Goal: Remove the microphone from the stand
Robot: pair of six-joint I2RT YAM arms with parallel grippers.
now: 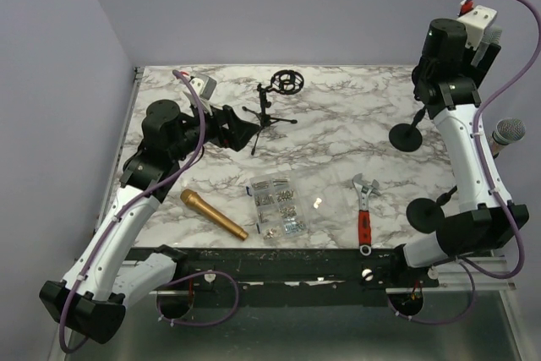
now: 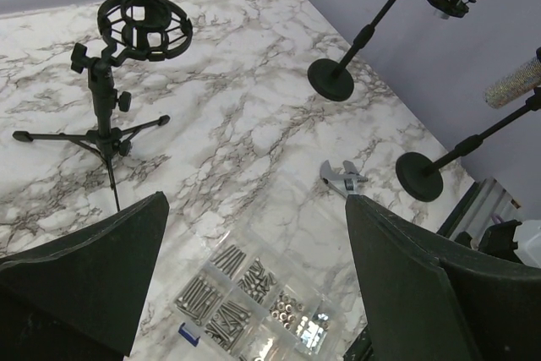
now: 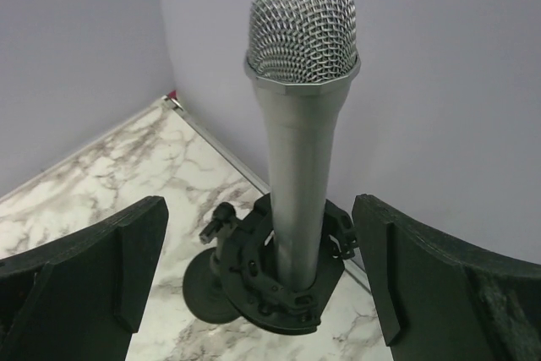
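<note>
A silver microphone (image 3: 300,124) with a mesh head stands in a black shock mount (image 3: 279,281) on a round-based stand (image 3: 203,293). My right gripper (image 3: 259,209) is open, one finger on each side of the microphone body just above the mount, both apart from it. In the top view the right gripper (image 1: 425,95) is raised at the back right above the stand base (image 1: 407,137), and the arm hides part of that microphone. My left gripper (image 2: 254,202) is open and empty, held above the table near the tripod stand (image 1: 269,116).
A second silver microphone (image 1: 507,133) sits on another round-based stand (image 1: 423,213) at the right edge. A gold microphone (image 1: 213,213) lies at front left. A clear box of screws (image 1: 276,205) and a red-handled wrench (image 1: 364,213) lie near the front. The tripod's shock mount (image 2: 144,27) is empty.
</note>
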